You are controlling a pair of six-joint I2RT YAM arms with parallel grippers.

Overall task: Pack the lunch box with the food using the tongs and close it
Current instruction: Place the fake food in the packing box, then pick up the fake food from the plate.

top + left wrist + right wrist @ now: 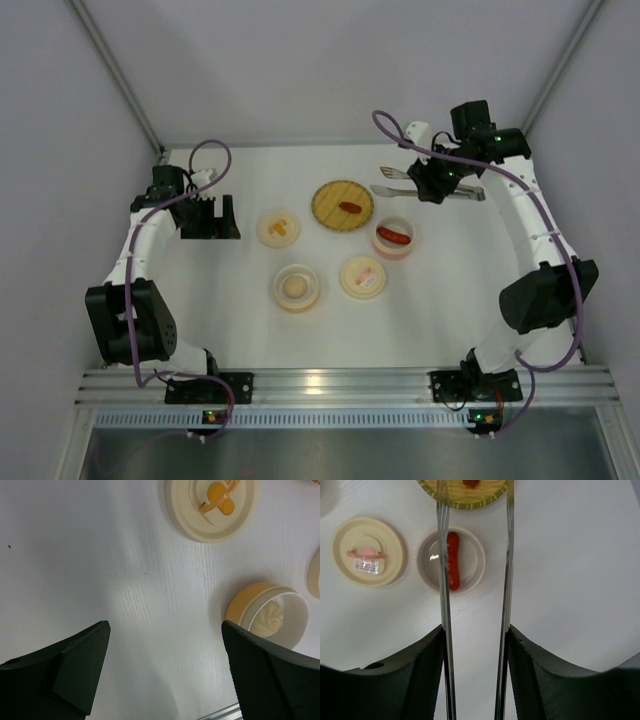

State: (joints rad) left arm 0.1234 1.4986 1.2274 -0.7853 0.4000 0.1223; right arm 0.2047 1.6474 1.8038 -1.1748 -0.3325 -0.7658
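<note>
Top external view: the right gripper point(440, 185) carries the tongs point(395, 174) at the far right, tips aimed left at the woven plate point(322, 190).

The left gripper point(208, 215) hovers at the far left, jaws spread wide and empty, well apart from any food. Moving right come an orange-marked lid point(278, 228) and the cream-white ball point(294, 287) in its bowl nearer the arms. On the woven plate is a red sausage piece point(348, 207), its long axis running left-right. A second sausage point(394, 236) lies in the bowl just near-right of the plate. The right gripper is closed partway on the tongs, one finger outside each arm. The tongs' long axis also runs left-right, with the open tips just right of the plate's rim. The plate's sausage lies just left of the tips and slightly nearer, and the right arm is by far the closer. The tips leave the right wrist view, so their height above the plate is hard to tell.
</note>
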